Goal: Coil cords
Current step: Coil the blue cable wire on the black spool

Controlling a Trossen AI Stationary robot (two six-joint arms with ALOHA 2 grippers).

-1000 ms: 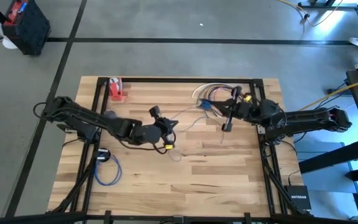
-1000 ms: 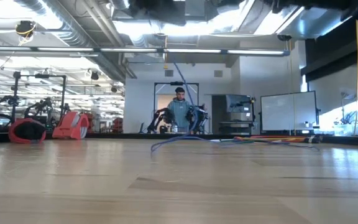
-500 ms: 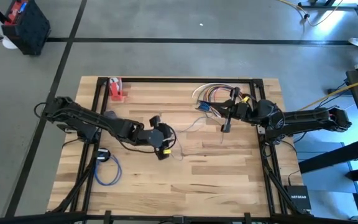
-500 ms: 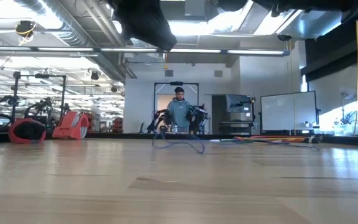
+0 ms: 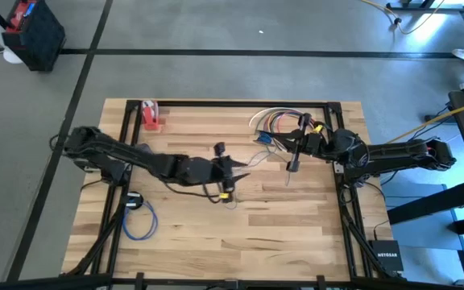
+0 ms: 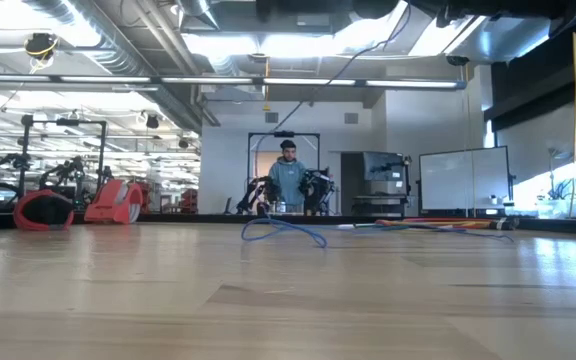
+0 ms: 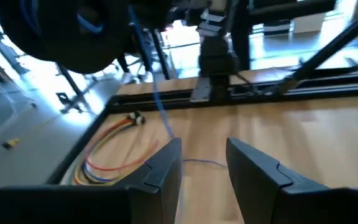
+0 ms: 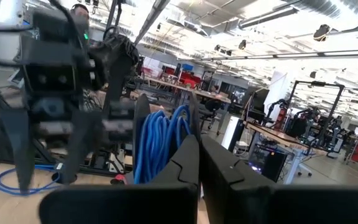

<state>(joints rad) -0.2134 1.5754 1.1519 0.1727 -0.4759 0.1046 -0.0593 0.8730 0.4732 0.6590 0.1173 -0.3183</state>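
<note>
Blue cord (image 8: 160,140) bundle pinched in right fingers (image 5: 294,153) | left fingers (image 7: 201,163) parted, empty, beside cord over desk (image 5: 280,225)

We're in a big open robotics lab: exposed ceiling ducts (image 6: 98,40), strip lights, concrete floor (image 5: 216,72). Other robot arm rigs (image 6: 63,170) stand at benches, and a person (image 6: 288,180) works at one.

One word can be read: "NETGEAR", in white letters on a small black box (image 5: 386,258) that lies on the worktop's (image 5: 296,234) corner on the right arm's side, seen in the high view. No other lettering, number or sign is legible in the low view or either wrist view.
</note>
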